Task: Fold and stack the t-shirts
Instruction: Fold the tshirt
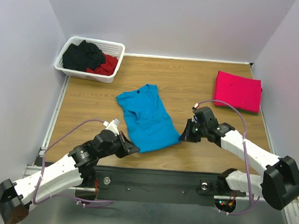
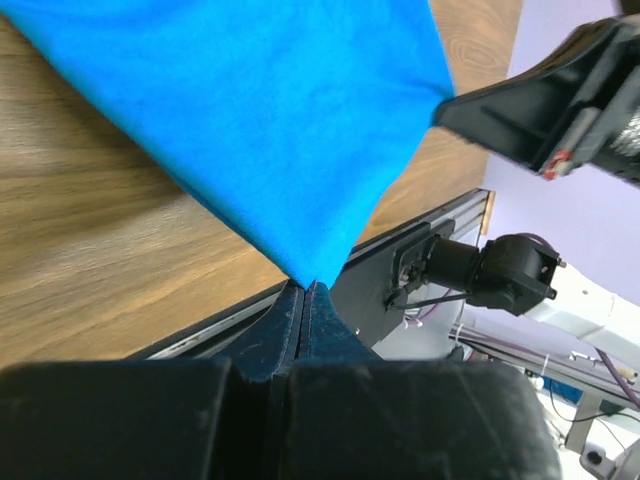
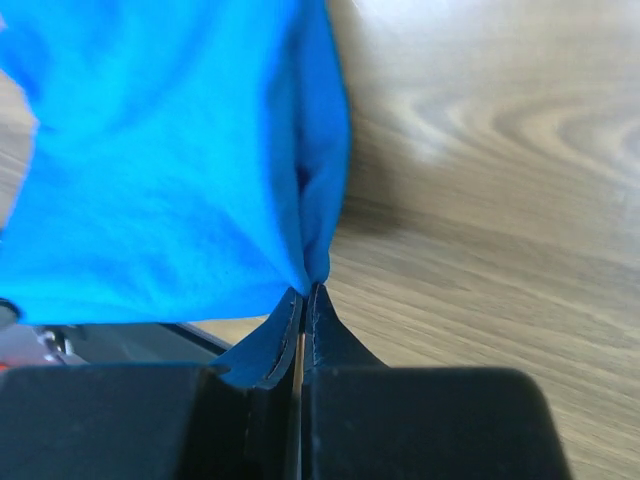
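1. the bright turquoise-blue soft cloth t-shirt (image 1: 148, 119) lies spread on the wooden table (image 1: 88, 105), about the middle, with its collar to the far side and its hem toward the near edge.
2. the left fingers (image 2: 300, 305) are closed, pinching the near left corner of the hem; only a small tip of cloth sits between them.
3. the right fingers (image 3: 312, 300) are closed too, nipping the near right corner, where the cloth bunches into a fold.
4. a pinkish-red t-shirt (image 1: 238, 90), folded into a neat rectangle, rests at the far right, well apart.
5. a white plastic lattice basket (image 1: 85, 76) at the far left holds dark and red garments.
6. handling: the shirt looks light and limp, prone to sag and wrinkle. such shallow corner pinches could slip, so both corners likely need lifting evenly, with the hem kept taut between them.
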Tool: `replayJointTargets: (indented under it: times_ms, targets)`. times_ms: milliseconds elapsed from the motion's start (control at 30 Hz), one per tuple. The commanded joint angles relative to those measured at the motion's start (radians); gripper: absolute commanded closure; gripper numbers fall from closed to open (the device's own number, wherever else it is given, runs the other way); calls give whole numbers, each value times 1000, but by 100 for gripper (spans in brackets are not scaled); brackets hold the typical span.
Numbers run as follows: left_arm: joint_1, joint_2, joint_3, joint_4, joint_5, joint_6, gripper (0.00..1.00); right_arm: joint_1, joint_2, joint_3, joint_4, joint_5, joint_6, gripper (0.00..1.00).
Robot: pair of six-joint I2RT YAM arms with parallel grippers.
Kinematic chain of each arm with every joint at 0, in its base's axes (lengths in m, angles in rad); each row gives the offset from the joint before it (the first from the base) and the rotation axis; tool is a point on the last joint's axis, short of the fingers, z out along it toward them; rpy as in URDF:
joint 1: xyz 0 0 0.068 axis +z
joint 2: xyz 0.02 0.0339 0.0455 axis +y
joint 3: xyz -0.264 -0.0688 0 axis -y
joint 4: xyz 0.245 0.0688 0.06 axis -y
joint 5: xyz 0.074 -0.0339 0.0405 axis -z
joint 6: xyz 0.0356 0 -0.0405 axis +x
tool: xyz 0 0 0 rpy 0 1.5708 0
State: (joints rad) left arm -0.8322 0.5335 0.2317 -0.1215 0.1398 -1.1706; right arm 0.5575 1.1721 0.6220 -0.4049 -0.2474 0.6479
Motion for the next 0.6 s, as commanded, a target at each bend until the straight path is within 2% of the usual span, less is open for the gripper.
replayJointTargets:
  times_ms: [0, 200, 333, 433, 567]
  targets:
    - [-7, 5, 124, -46, -34, 34, 100, 5, 1, 136, -54, 62, -17, 100]
    - [-5, 126, 283, -158, -212, 84, 100, 4, 133, 382, -61, 115, -56, 100]
    - [24, 215, 362, -152, -287, 137, 100, 4, 230, 543, -63, 128, -77, 100]
    - [76, 281, 422, -148, -278, 199, 100, 4, 296, 652, -64, 146, -88, 99]
    - [201, 327, 477, -139, -215, 268, 100, -5, 369, 760, -64, 140, -99, 100]
